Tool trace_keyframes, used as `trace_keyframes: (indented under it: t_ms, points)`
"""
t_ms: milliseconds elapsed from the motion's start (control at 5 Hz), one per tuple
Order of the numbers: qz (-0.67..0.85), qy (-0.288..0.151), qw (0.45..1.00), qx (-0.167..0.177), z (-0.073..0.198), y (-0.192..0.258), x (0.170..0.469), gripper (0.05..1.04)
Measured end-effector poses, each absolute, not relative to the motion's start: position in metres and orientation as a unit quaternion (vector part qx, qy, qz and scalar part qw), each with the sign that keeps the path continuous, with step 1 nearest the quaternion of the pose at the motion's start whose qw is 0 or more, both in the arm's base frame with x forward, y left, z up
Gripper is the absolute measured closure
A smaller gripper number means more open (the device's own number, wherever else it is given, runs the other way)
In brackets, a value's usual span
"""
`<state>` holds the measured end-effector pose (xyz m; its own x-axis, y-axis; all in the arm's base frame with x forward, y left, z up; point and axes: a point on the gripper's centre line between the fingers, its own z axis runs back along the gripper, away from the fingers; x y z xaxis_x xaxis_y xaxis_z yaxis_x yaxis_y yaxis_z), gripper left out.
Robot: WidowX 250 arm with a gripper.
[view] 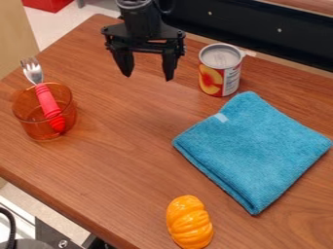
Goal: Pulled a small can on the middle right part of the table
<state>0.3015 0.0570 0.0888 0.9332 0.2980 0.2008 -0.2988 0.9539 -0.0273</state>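
Near the top of the tabletop (123,160), the gripper's jaws stand apart with bare wood between them; the small can (220,71) stands upright to their right in the camera view, untouched, near the folded blue cloth (253,146).

Gripper (148,78) open, pointing down

One black arm (141,14) enters at the top edge, left of centre in the camera view, and terminates in the gripper, noted as level across its body. Both fingers (170,67) are intact to view, hang downward and stand well apart, their tips angled slightly inward, with nothing held between them.
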Motion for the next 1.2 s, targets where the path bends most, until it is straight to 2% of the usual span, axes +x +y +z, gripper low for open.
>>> trace_keyframes:
  t_ms: [200, 400, 600, 800, 1000, 1200]
  points:
    - [0.152, -0.086, 0.985, 0.001, 0.081, 0.057, 0.299, 0.083]
    - [0.137, -0.060, 0.989, 0.010, 0.074, 0.060, 0.316, 0.083]
    - [0.062, -0.057, 0.996, 0.026, 0.072, 0.053, 0.346, 0.083]
    - [-0.020, -0.103, 0.994, 0.043, 0.078, 0.036, 0.373, 0.083]
    - [-0.126, -0.124, 0.984, 0.032, 0.084, 0.017, 0.395, 0.083]
    - [-0.247, -0.118, 0.961, 0.025, 0.084, -0.002, 0.408, 0.083]
